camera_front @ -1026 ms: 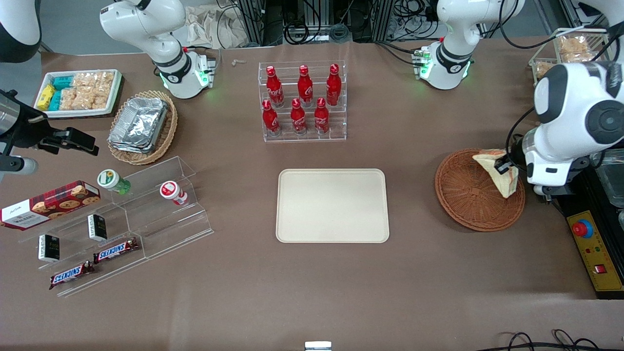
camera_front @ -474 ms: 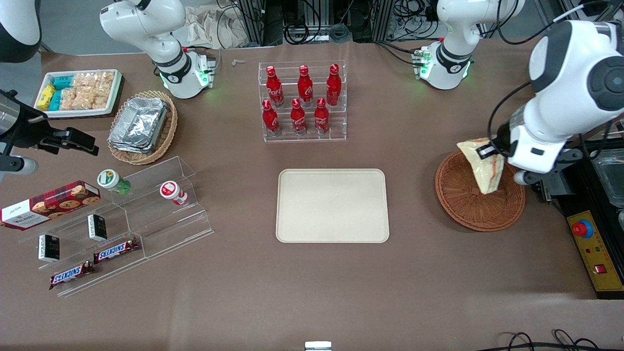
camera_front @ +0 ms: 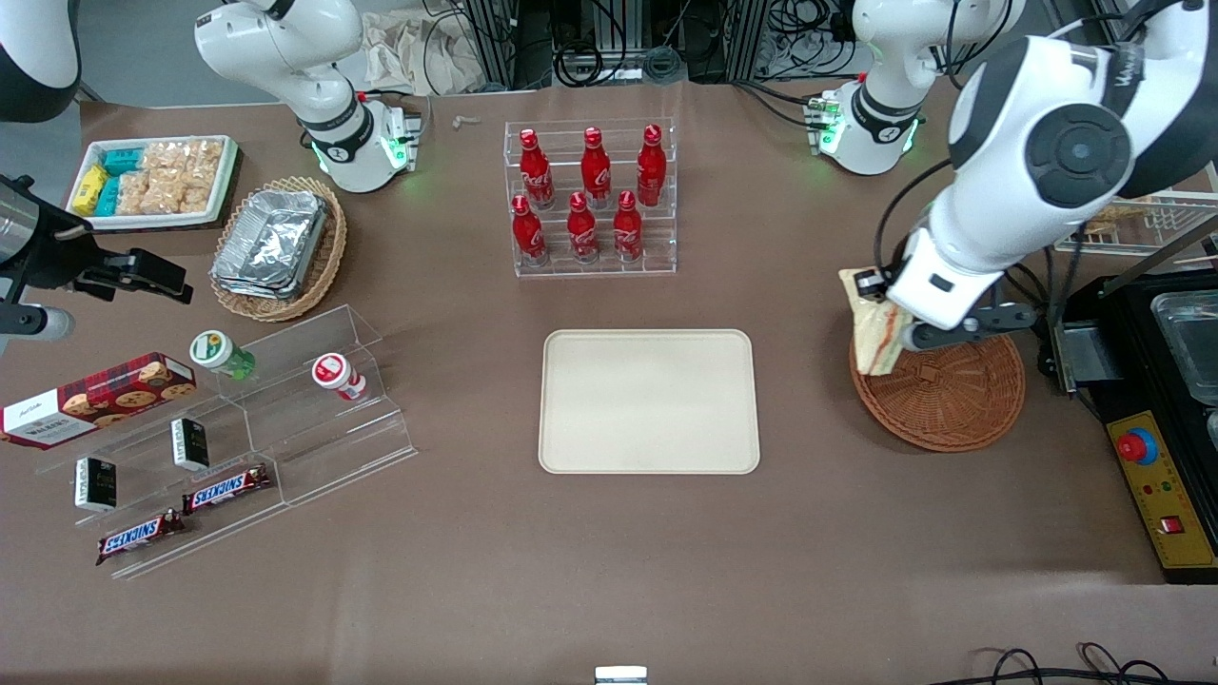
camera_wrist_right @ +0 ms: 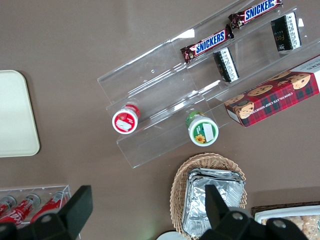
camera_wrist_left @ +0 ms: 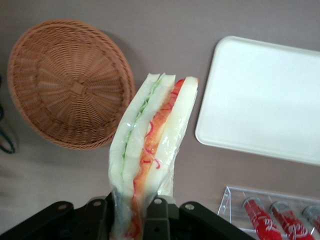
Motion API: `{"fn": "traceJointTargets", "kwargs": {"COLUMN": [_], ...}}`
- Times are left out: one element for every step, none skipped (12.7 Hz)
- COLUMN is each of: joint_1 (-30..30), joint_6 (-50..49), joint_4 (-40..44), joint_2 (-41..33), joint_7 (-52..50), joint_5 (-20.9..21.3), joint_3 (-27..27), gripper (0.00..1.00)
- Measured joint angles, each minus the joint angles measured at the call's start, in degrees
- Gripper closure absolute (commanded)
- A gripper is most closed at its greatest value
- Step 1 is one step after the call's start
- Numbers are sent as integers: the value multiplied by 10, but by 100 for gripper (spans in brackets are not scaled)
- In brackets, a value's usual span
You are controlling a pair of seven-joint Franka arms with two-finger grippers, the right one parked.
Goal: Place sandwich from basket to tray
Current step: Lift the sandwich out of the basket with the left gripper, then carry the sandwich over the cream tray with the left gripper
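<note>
gripper clamped on sandwich, hanging lengthwise over basket rim | tray lies sideways toward the parked arm's end, apart

Robotics lab bench. Franka arm bases bolted to brown-covered table; cables and aluminium framing at the table's edge. Emergency-stop box alongside

A wrapped triangular sandwich is held clamped in the gripper above the edge of a round reddish-brown basket. A cream rectangular tray is seen flat on the counter, apart from the basket.
</note>
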Motion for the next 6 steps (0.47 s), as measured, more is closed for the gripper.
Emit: {"fn": "traceJointTargets", "kwargs": {"joint_1": [-7, -16, -24, -32, -40, -48], "joint_6": [7, 18, 29, 44, 63, 89], "joint_4": [0, 0, 0, 0, -2, -9], "joint_2": [4, 6, 8, 10, 14, 21], "joint_7": [8, 10, 10, 12, 15, 23], "joint_5": [0, 0, 0, 1, 3, 13], "joint_3": [-7, -14, -19, -21, -21, -21], "gripper": [100, 100, 100, 100, 100, 100]}}
